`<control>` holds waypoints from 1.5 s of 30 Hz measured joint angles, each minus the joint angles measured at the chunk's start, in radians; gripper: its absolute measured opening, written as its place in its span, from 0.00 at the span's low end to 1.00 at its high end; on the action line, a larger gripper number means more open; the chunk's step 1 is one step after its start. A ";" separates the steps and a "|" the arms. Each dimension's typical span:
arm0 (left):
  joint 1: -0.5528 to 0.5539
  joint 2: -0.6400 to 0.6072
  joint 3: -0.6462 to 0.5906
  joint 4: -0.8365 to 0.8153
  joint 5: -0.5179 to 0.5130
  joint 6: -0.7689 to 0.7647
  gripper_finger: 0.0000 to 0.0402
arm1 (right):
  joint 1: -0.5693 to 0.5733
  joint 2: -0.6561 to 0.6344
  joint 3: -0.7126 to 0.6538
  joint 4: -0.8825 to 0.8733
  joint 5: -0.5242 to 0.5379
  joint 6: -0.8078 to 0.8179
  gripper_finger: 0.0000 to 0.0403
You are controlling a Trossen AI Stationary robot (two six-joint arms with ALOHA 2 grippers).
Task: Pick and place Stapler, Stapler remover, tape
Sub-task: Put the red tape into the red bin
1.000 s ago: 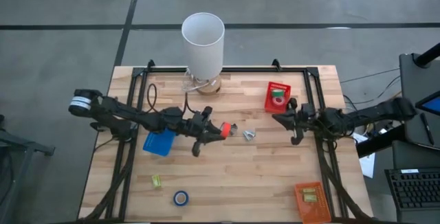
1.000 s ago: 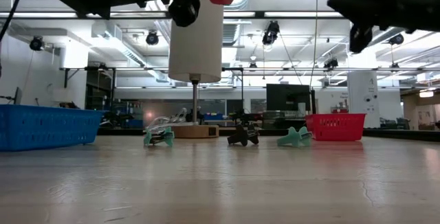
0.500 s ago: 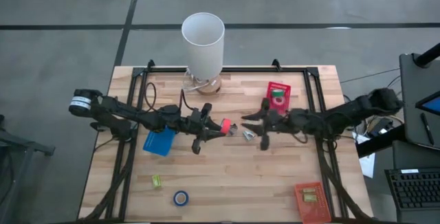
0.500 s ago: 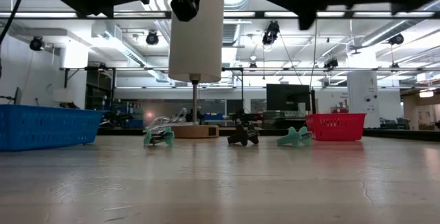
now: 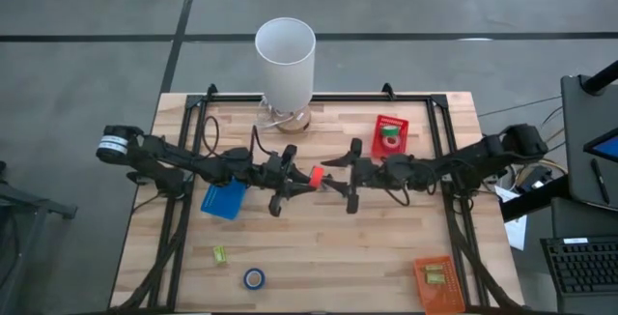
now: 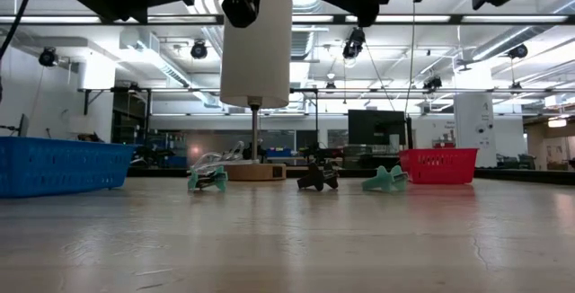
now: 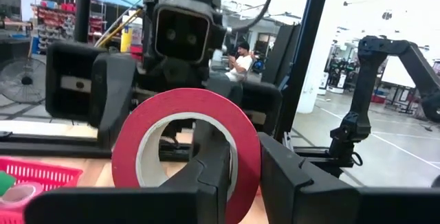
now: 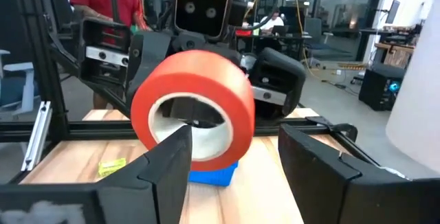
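A red tape roll [image 5: 315, 177] hangs above the table's middle, with my left gripper [image 5: 303, 181] shut on it. My right gripper [image 5: 329, 173] has come in from the right and stands open right at the roll. In the right wrist view the roll [image 8: 196, 107] fills the space just beyond the two spread fingers. A blue tape roll [image 5: 254, 278] lies flat near the front edge. A green roll [image 5: 389, 142] lies in the red bin [image 5: 390, 122]. In the low view, staple removers [image 6: 317, 178] stand on the tabletop at the back. My left gripper has one finger [image 7: 206, 165] inside the roll's hole and the other [image 7: 292, 179] outside, pinching the roll's wall [image 7: 244, 152] between them. It comes in level from the table's left. The roll stands on edge, lifted clear of the table. My right gripper: I cannot tell whether its fingers touch the roll.
A white cylinder lamp [image 5: 286, 59] stands on a wooden base at the back middle. A blue bin [image 5: 224, 200] sits under my left arm, an orange bin [image 5: 436, 284] at the front right. A small yellow-green item [image 5: 219, 253] lies at the front left.
My right gripper has swung from beside the red bin toward the table's left, up to the red tape roll, and has opened on the way. My left gripper and the roll have risen slightly.
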 joint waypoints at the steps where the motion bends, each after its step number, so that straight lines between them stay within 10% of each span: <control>1: 0.000 0.000 0.000 0.005 0.000 0.000 0.16 | 0.000 0.010 0.010 0.003 0.000 -0.007 0.52; 27: 0.000 -0.001 0.000 0.000 -0.003 -0.031 0.17 | -0.003 0.028 0.055 -0.016 0.011 -0.094 0.10; 45: 0.003 -0.001 -0.003 -0.075 -0.083 -0.013 0.43 | -0.003 -0.044 0.052 -0.228 0.089 -0.002 0.10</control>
